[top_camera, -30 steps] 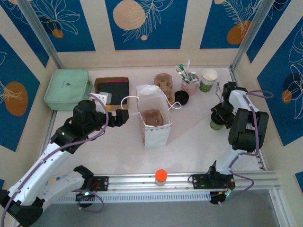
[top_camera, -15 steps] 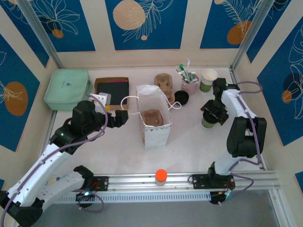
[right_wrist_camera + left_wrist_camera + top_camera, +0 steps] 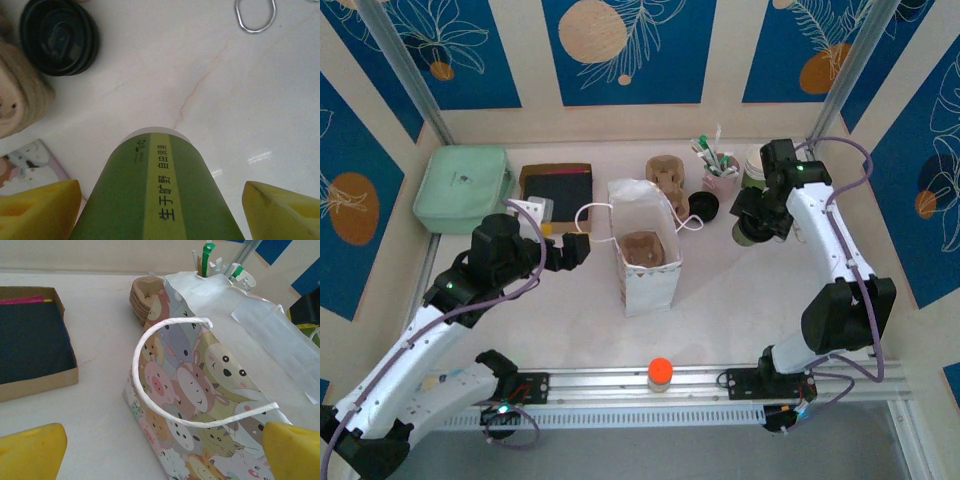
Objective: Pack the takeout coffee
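From above: the right gripper (image 3: 751,227) holds the cup (image 3: 744,238) well above the table (image 3: 720,290), I judge. It's right of the bag (image 3: 645,270), fingers clamped on it. The carrier (image 3: 642,247) sits inside the bag, likely the cup's berth. The left gripper (image 3: 568,252) hovers at the bag's left.

Left wrist: fingers (image 3: 32,450) wide apart, flanking the handle (image 3: 165,340) (idle, probably).

Right wrist: green cup between yellow fingers (image 3: 40,207), and a loose lid (image 3: 57,35) on the table to its left.
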Tool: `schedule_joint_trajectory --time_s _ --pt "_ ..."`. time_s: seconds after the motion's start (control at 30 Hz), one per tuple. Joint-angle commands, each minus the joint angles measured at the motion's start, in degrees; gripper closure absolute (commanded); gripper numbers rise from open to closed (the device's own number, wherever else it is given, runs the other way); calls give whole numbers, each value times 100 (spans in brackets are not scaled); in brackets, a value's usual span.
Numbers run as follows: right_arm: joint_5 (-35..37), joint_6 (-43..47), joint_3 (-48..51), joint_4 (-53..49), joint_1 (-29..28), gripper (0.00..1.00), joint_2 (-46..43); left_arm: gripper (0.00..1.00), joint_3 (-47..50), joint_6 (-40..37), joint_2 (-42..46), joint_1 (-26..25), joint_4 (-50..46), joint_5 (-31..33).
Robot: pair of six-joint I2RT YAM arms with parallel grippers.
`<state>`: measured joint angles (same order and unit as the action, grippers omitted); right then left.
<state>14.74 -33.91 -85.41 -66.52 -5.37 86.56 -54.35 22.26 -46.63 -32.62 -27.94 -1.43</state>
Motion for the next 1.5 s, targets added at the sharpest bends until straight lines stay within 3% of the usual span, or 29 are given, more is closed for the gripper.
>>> schedule_joint_trajectory --time_s 0.0,0.27,1.03,1.47 --pt "-112 215 -357 -421 -165 32 -133 0 -58 94 76 54 -35 -39" --pt "-64 394 -1119 -880 -502 34 -147 0 -84 85 31 54 -97 -94" --pt "-1244 597 -3179 -1466 -1278 41 -333 0 -58 190 40 54 -40 -180" --pt "-1109 414 -4071 -1621 -2384 41 202 0 -58 279 6 46 30 -330"
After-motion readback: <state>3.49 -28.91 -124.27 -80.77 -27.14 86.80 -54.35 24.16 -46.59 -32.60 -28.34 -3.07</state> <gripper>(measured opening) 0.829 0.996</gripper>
